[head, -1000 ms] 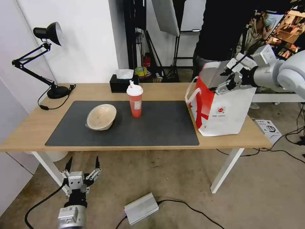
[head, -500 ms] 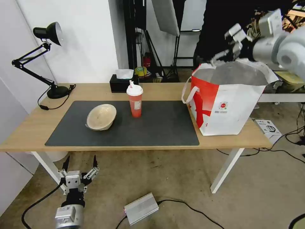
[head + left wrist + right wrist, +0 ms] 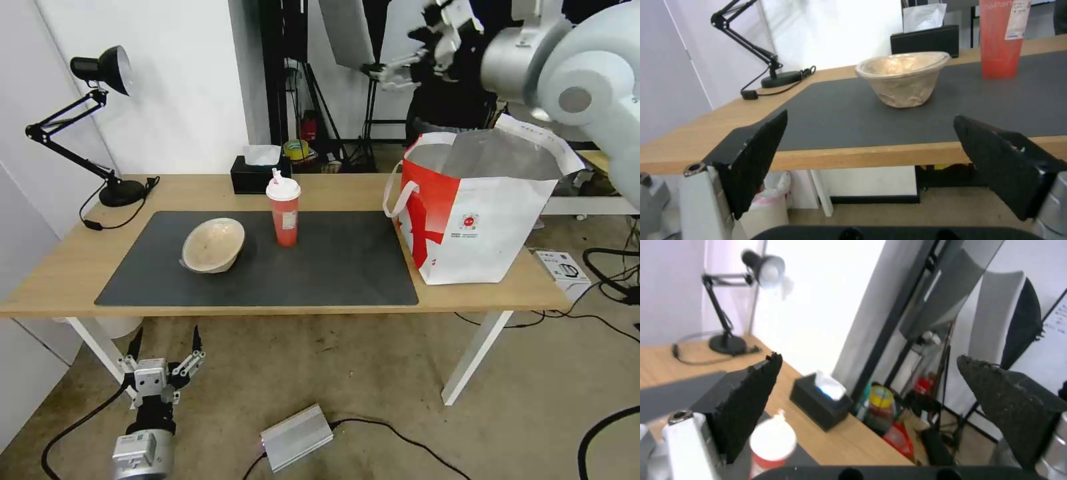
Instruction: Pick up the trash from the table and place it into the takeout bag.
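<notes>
Left gripper (image 3: 165, 342) is hanging low in front of the body, fingers pointing forward and spread wide, holding nothing. Right gripper (image 3: 401, 50) is reaching high and forward on a raised arm, fingers apart, empty.

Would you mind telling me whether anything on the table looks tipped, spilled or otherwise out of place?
The beige bowl on the grey mat sits tilted, its rim higher on one side, and its wall looks crumpled. The red cup stands upright; no spill is visible.
</notes>
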`<state>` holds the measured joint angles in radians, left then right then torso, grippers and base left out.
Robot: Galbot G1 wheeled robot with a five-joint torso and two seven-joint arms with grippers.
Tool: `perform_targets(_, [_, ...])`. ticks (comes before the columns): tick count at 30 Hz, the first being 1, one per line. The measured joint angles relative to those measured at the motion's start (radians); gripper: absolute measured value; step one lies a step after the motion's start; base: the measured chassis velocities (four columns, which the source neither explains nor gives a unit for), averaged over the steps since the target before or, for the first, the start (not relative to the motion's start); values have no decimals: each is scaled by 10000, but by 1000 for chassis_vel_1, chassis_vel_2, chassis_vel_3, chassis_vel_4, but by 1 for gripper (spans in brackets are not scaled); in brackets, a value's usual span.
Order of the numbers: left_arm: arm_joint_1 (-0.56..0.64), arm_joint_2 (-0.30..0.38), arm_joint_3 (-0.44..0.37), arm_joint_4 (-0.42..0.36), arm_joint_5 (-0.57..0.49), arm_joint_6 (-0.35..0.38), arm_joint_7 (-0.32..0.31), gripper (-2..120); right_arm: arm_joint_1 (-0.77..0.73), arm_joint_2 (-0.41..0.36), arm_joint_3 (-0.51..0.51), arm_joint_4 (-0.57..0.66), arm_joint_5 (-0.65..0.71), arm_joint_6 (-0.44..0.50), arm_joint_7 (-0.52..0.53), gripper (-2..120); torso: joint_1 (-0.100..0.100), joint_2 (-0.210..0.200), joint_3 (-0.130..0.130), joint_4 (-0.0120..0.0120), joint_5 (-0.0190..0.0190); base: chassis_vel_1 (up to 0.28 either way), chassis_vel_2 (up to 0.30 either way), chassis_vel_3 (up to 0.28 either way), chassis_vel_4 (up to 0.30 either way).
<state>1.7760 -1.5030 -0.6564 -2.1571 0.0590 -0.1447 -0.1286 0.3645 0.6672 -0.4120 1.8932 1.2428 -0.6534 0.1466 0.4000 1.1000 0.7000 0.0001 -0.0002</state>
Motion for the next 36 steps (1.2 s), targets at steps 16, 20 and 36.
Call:
perform_targets(16, [-54,-18,-42,122,-15,1,-8,100,-3579,-2370,2688,2944,-1893,452,1234,100,-1,0,-1,-3,8,0,0,0,0])
perform_targets(20, [-133,-66,-34,181,-19,1,-9,100,-5704,-3169,3649,3901,-2534,994,2457,100,-2,1,-1,-4,3,0,0,0,0])
perform_targets(36, [3,-349,-124,143,52,-55,-9,100,-10088,-2500,5757,4636,-3650,1619,3720,100,-1,0,0,2,1,0,0,0,0])
